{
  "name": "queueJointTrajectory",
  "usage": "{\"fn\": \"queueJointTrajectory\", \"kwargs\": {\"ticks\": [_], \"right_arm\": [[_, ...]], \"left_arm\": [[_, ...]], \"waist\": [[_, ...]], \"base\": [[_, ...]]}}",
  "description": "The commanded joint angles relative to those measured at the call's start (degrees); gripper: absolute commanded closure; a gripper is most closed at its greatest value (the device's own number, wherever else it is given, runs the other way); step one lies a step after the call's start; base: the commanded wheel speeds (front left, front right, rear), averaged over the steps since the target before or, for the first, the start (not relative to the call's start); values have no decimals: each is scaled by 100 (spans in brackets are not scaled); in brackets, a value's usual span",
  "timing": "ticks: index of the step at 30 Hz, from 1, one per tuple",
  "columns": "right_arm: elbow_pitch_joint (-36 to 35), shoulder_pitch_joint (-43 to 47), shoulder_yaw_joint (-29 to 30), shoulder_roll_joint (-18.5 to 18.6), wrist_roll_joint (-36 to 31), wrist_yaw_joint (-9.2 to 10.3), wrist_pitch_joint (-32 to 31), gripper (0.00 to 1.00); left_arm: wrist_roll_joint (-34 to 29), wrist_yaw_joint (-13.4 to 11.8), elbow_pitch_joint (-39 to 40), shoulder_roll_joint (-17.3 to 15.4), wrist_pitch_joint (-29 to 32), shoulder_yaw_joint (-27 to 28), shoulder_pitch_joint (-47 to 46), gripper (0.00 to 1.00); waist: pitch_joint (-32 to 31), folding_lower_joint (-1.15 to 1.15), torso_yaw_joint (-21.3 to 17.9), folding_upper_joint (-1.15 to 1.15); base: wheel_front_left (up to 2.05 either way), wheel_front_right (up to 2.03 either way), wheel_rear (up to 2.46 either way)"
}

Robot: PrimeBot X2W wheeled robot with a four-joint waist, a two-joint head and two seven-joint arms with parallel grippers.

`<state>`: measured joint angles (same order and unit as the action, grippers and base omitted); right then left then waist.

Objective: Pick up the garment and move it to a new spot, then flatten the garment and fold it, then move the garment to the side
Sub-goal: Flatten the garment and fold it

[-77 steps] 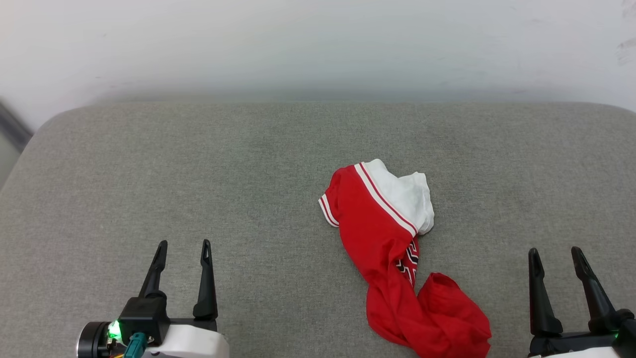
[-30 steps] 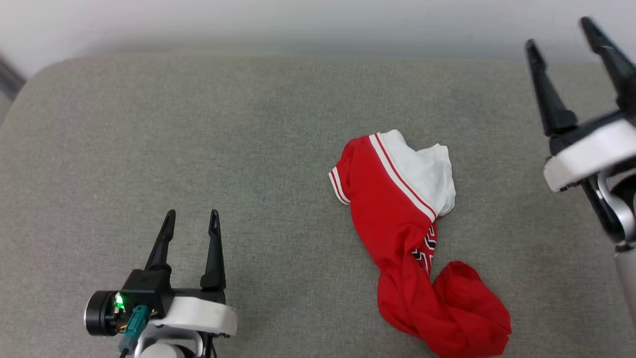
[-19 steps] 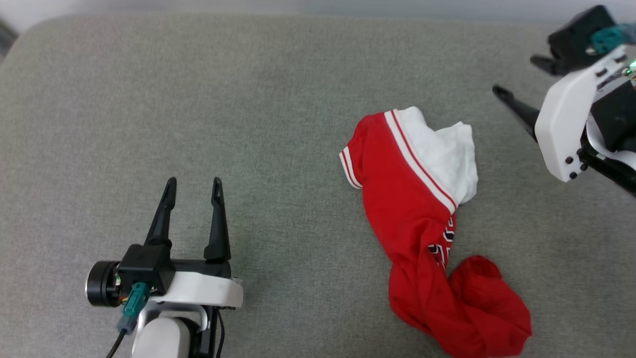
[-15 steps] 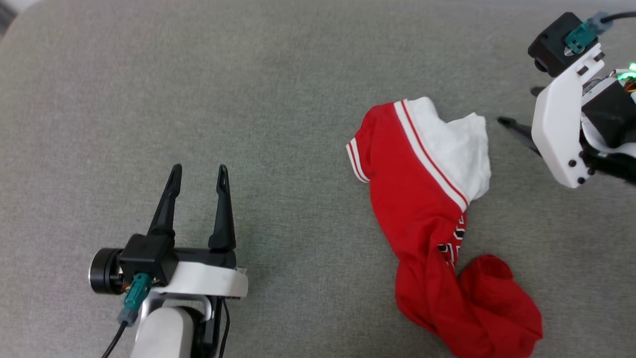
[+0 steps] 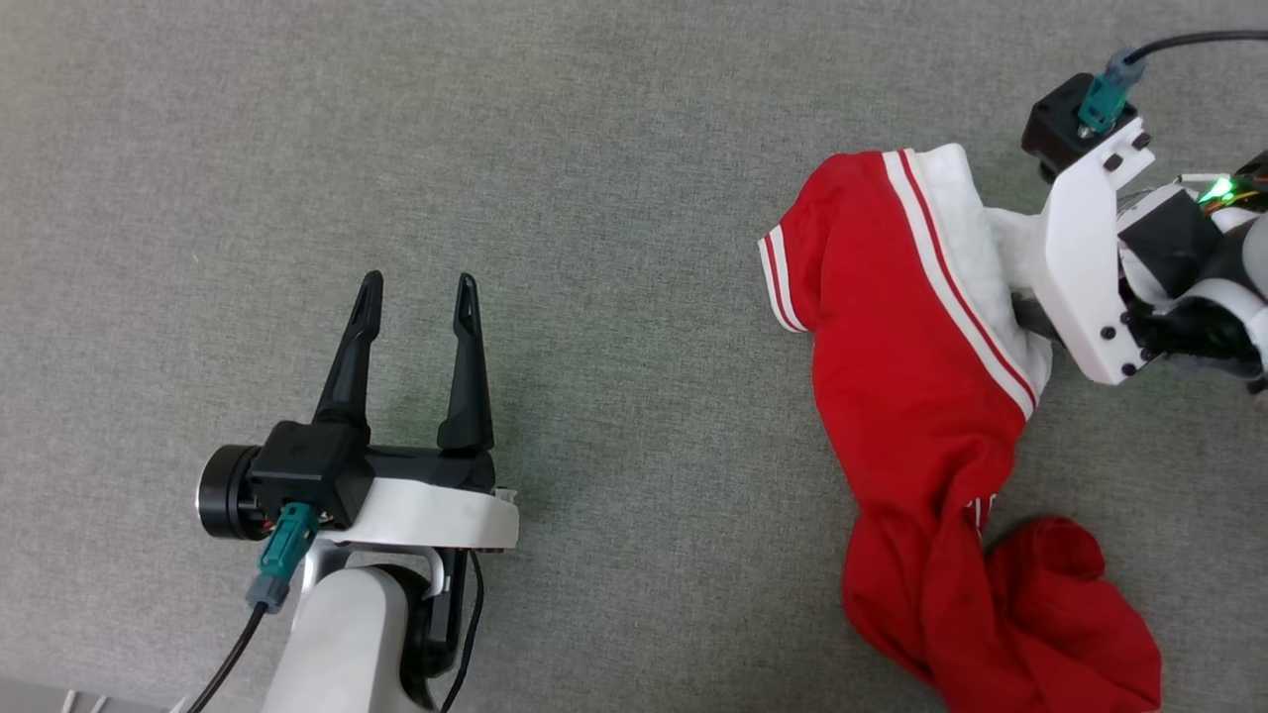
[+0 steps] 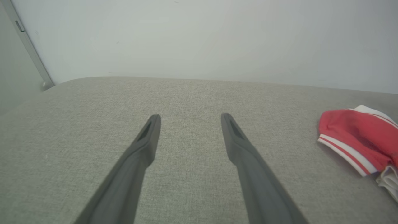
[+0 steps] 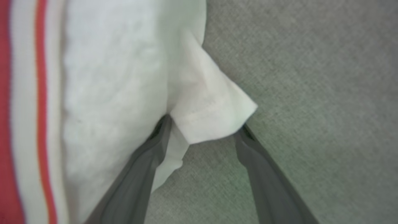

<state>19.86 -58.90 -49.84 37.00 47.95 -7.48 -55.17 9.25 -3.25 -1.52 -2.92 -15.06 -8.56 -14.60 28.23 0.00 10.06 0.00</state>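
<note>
The garment (image 5: 901, 376) lies crumpled on the grey cushion, red body twisted toward the lower right, white sleeve (image 5: 966, 198) at its top. My right gripper (image 7: 204, 124) is open and down at that sleeve, its two fingers straddling a corner of the white sleeve (image 7: 214, 105). In the head view its white wrist plate (image 5: 1085, 277) covers the fingertips. My left gripper (image 5: 417, 287) is open and holds nothing, well to the left of the garment. In the left wrist view the left gripper (image 6: 190, 117) points over bare cushion, with the garment (image 6: 357, 137) off to the right.
The grey fabric cushion (image 5: 594, 149) stretches wide to the left and beyond the garment. In the left wrist view its rounded far edge meets a white wall (image 6: 199, 37), with a grey strip (image 6: 28, 46) at the left.
The head camera has tilted down and the picture has shifted. My right gripper swung from pointing up to pointing left and dropped onto the white sleeve. The left gripper stays open.
</note>
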Motion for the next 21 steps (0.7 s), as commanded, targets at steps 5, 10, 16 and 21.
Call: {"fn": "queueJointTrajectory", "kwargs": {"ticks": [5, 10, 16, 21], "right_arm": [[60, 170, -555, -42, 18, -6, 656, 100], [-338, -111, -598, 359, 181, 1, 1507, 100], [-1164, 147, -628, 1214, 415, 1, 2355, 100], [-1686, 920, -130, 1965, 590, 1, 2819, 100]], "left_arm": [[-69, -10, -77, 6, -17, 77, 95, 0], [-153, 34, -167, 4, -17, 135, 247, 0], [-212, 51, -203, 4, -17, 259, 527, 0], [-258, 63, -185, 5, -17, 349, 748, 0]], "waist": [[-238, 0, -145, 0], [-669, 0, -310, 0], [-1104, 0, -539, 0], [-1329, 0, -717, 0]], "base": [[0, 0, 0], [0, 0, 0], [0, 0, 0], [0, 0, 0]]}}
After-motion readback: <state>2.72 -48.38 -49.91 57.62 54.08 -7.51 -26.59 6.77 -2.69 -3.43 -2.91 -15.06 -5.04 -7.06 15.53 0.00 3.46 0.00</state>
